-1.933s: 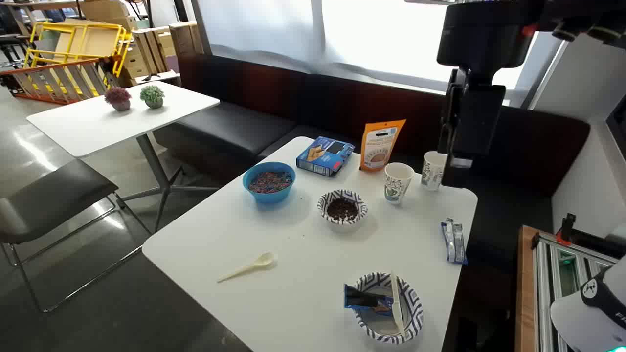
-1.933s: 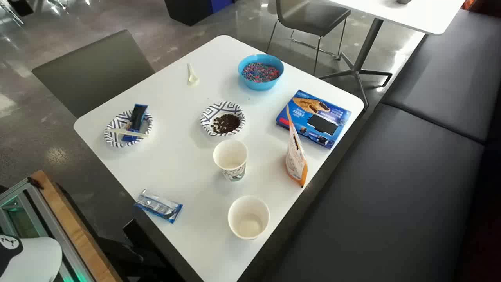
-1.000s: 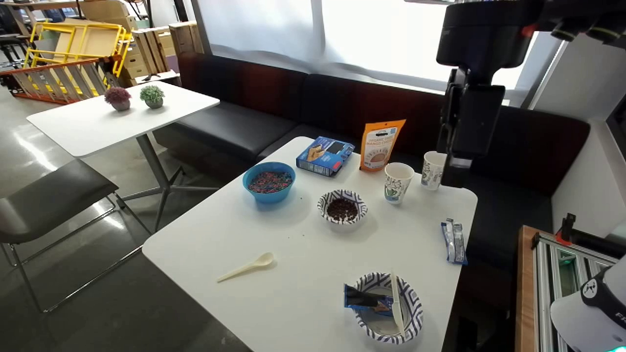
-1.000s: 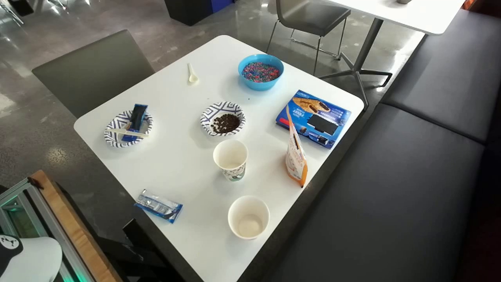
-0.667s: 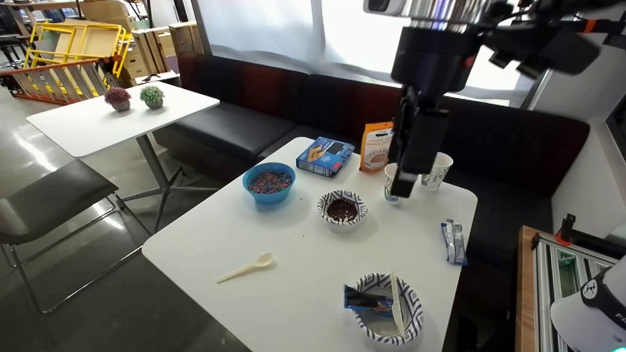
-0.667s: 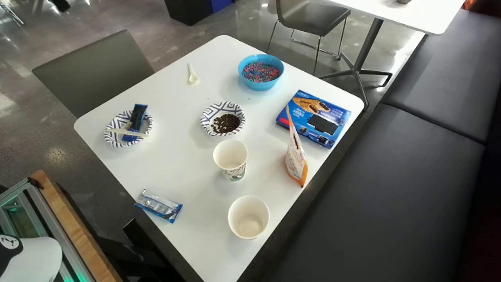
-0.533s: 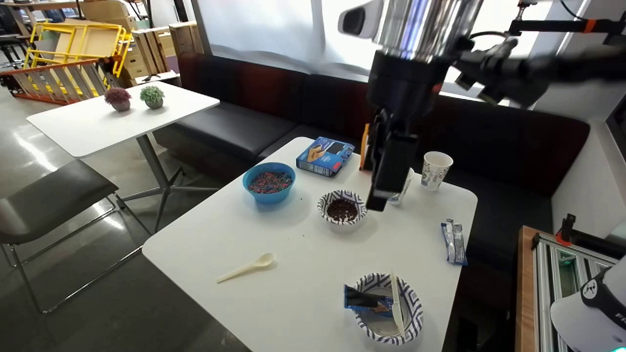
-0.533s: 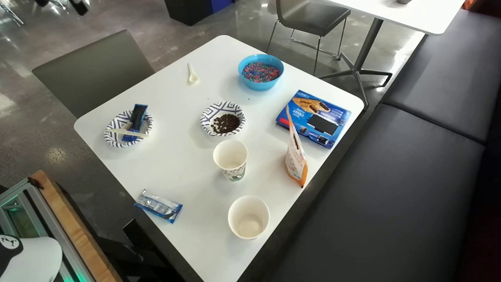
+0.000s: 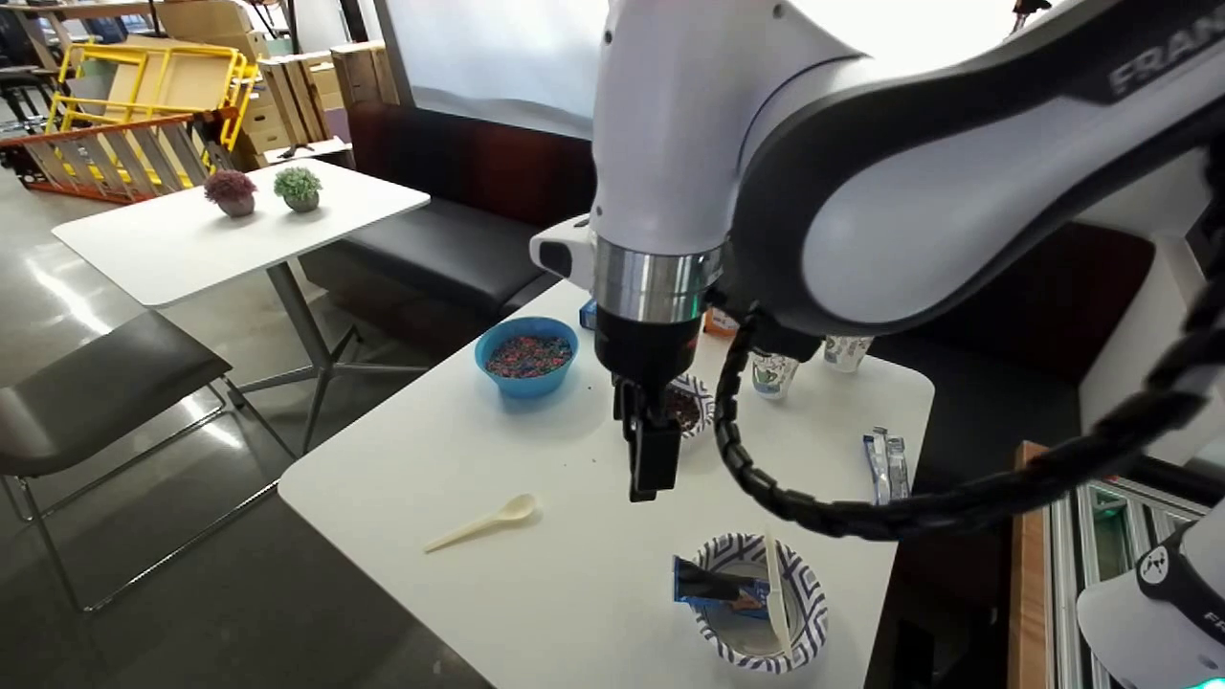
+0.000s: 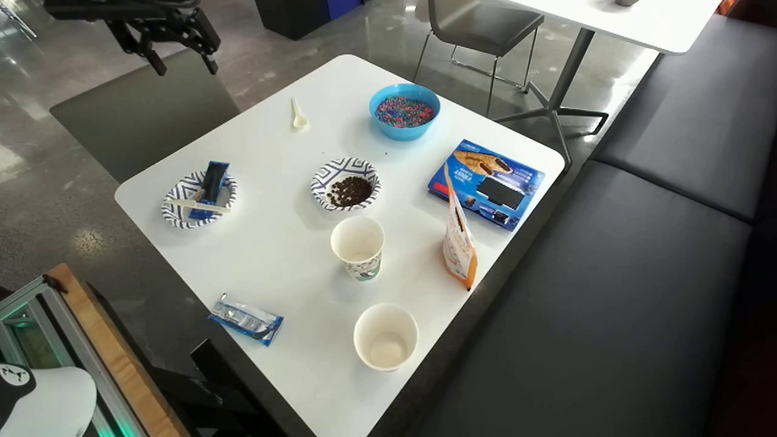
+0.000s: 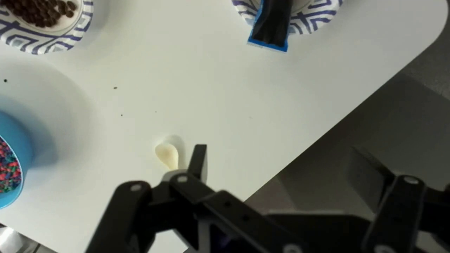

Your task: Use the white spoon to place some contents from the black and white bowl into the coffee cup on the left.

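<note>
The white spoon (image 9: 490,522) lies flat on the table, its bowl end (image 11: 167,154) showing beside one finger in the wrist view; the handle is hidden there. My gripper (image 10: 185,67) is raised above the table's spoon side, open, with nothing between its wide-spread fingers. In the wrist view, the gripper (image 11: 279,158) straddles the table edge. The black and white bowl (image 10: 353,165) holds dark brown bits and is partly covered by my gripper in an exterior view. The coffee cup on the left (image 10: 364,267) stands upright near that bowl, its top hidden by the arm in an exterior view (image 9: 770,378).
A similar white cup (image 10: 388,358) stands at the table corner. The blue bowl (image 9: 526,386) of coloured bits sits beyond the spoon. A striped dish (image 9: 815,612) holds a wrapped bar and a pale utensil. A blue box (image 10: 485,182), an orange pouch (image 10: 460,249) and wrappers (image 10: 246,318) lie around.
The arm has swung across the table and come down toward the spoon's side, now covering part of the bowl and cups in an exterior view. The gripper stays open; the table objects have not moved.
</note>
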Controlling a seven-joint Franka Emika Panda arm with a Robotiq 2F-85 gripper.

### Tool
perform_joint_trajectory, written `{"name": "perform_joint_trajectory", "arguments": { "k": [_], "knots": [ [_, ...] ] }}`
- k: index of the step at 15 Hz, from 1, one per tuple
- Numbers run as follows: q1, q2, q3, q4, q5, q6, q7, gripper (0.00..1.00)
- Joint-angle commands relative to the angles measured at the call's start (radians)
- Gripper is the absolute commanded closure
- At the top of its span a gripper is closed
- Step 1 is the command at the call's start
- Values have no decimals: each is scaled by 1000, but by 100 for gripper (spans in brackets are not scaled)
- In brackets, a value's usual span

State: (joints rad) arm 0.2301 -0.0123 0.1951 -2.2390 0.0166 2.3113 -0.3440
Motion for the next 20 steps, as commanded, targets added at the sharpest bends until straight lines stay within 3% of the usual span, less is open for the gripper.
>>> {"name": "perform_joint_trajectory", "arguments": {
  "k": [1, 5, 11, 16, 20],
  "knots": [
    [-23, 172, -7, 141, -97, 1, -82, 0],
    [-13, 321, -6, 306, -225, -75, -59, 0],
    [43, 495, -3, 517, -314, -208, -34, 0],
    [94, 590, -34, 636, -417, -284, 20, 0],
    [124, 638, -67, 692, -508, -277, 78, 0]
  ]
}}
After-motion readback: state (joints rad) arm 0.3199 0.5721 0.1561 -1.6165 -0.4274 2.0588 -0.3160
